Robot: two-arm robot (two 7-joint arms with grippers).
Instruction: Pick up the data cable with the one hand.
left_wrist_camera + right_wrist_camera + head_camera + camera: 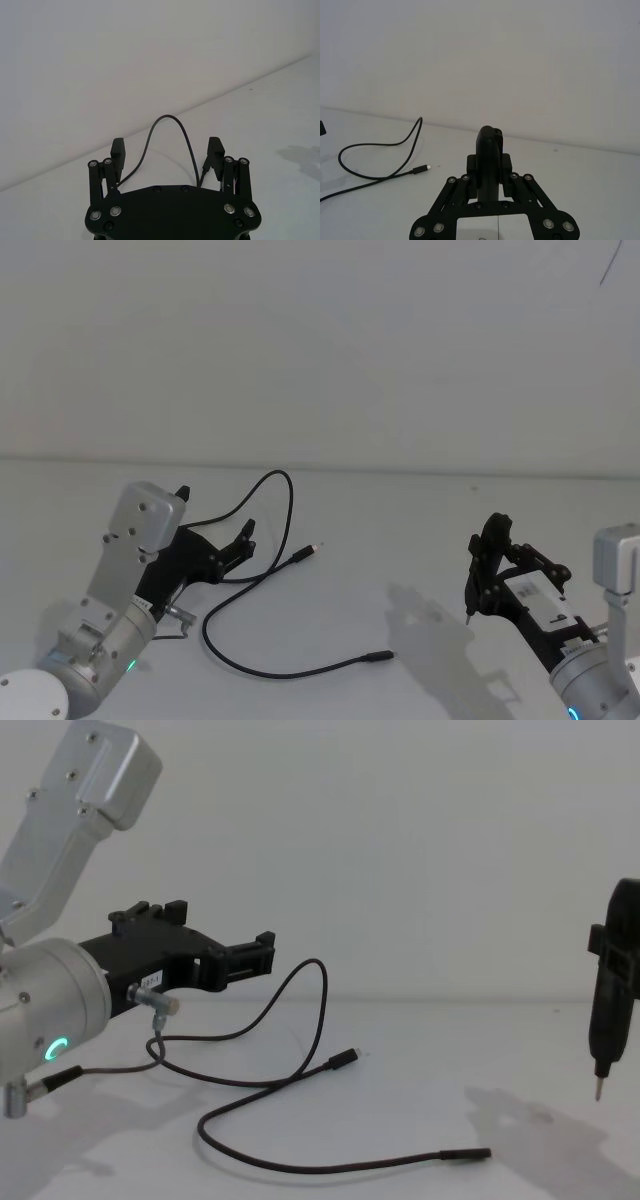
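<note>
Head view: the left gripper hangs low over the white table at the near left, jaws spread wide and holding nothing; the data cable lies in loose loops just right of it, one plug near the table's middle, the other nearer the robot; the right gripper is parked at the near right, closed on a dark pen-like tool.

Left wrist view: the left gripper shows its two fingers far apart, with an arch of the data cable framed between them, a little beyond the tips.

Right wrist view: the right gripper clamps the pen-like tool; the data cable lies well off to its left.

Chest view: the left gripper is above the table, level with the top of the cable's raised loop; the data cable trails right along the surface; the pen-like tool stands upright at the far right.

The step in hand looks like lining up, the grasp not yet made; the next move calls for pushing forward and down until one strand sits between the jaws, then closing.
</note>
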